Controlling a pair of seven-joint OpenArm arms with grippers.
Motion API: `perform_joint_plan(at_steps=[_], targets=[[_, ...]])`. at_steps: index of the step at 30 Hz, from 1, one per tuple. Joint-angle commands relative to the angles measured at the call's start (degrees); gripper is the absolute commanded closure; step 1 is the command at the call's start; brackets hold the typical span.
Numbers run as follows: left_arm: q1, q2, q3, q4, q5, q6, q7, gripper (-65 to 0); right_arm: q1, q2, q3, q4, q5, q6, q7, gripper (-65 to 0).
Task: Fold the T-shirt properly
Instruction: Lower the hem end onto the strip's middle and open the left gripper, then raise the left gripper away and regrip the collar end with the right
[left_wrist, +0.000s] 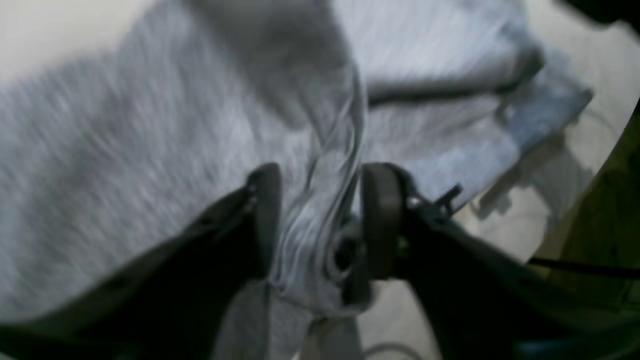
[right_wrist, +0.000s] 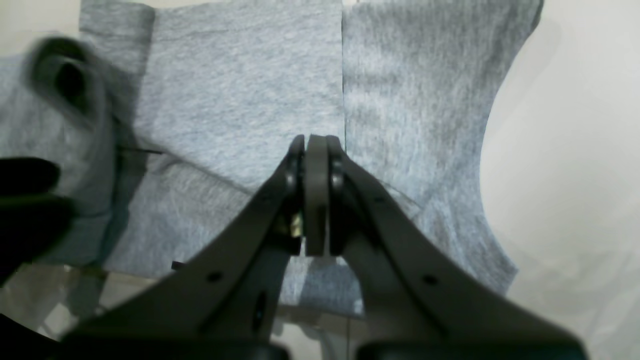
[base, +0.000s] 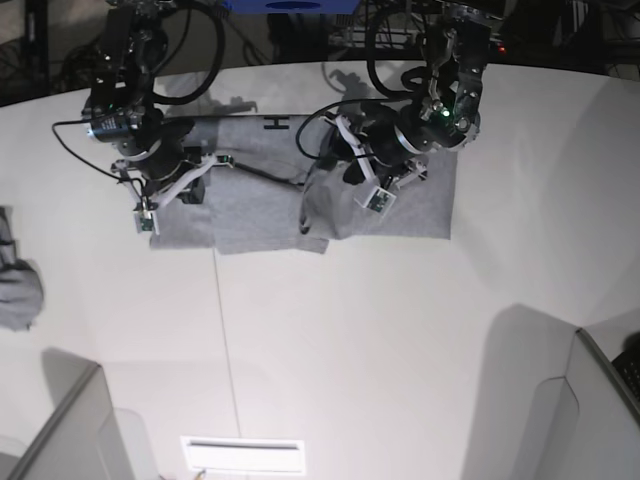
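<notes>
The heather-grey T-shirt (base: 260, 205) lies spread on the white table (base: 350, 340), with a bit of black lettering (base: 275, 122) showing at its far edge. My left gripper (left_wrist: 322, 220) is well above the shirt's right half. Its jaws stand apart, with a raised ridge of grey cloth (left_wrist: 320, 200) between the fingers (left_wrist: 382, 220). This view is blurred. My right gripper (right_wrist: 315, 142) is shut over the shirt's left part (right_wrist: 240, 90), its tips beside a straight fold edge (right_wrist: 343, 75). I see nothing between them. In the base view the left gripper (base: 350, 165) and right gripper (base: 185, 185) are both over the shirt.
A small grey cloth lump (base: 15, 285) sits at the table's left edge. Grey panels stand at the front left (base: 80, 425) and front right (base: 590, 410). A white label (base: 245, 455) lies near the front edge. Cables trail from both arms across the shirt's far side.
</notes>
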Motion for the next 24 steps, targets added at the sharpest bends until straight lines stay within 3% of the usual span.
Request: perform_joint_plan(at_steps=[1, 7, 13, 18, 20, 21, 24], targets=[[-1.15, 0.72, 0.07, 0.44, -1.11, -0.19, -1.42, -32.9, 0.36, 0.28, 0.02, 0.96, 0.62, 0.18, 1.02, 0.0], [-1.32, 1.86, 1.04, -0.17, -1.11, -0.28, -1.42, -42.6, 0.28, 0.28, -0.07, 0.96, 0.62, 0.18, 1.02, 0.0], [-3.61, 1.69, 8.6, 0.0, -1.11, -0.28, -1.42, -43.1, 0.36, 0.28, 0.11, 0.96, 0.62, 0.18, 1.02, 0.0], [-3.08, 1.6, 2.89, 3.52, -1.2, -0.28, -1.42, -42.1, 0.28, 0.28, 0.73, 1.05, 0.62, 0.18, 1.02, 0.0], [-1.68, 1.51, -2.74, 6.16, -1.2, -0.28, -1.33, -36.0, 0.28, 0.19, 2.75, 1.13, 1.15, 0.18, 1.02, 0.0], [-0.8, 1.51, -5.82, 7.39, -1.2, -0.28, -1.33, -29.8, 0.36, 0.19, 3.8, 1.05, 2.56, 0.18, 1.02, 0.0], [2.1, 0.9, -16.72, 10.73, -1.2, -0.63, -1.24, -4.3, 0.36, 0.19, 8.02, 0.87, 10.73, 0.18, 0.85, 0.0]])
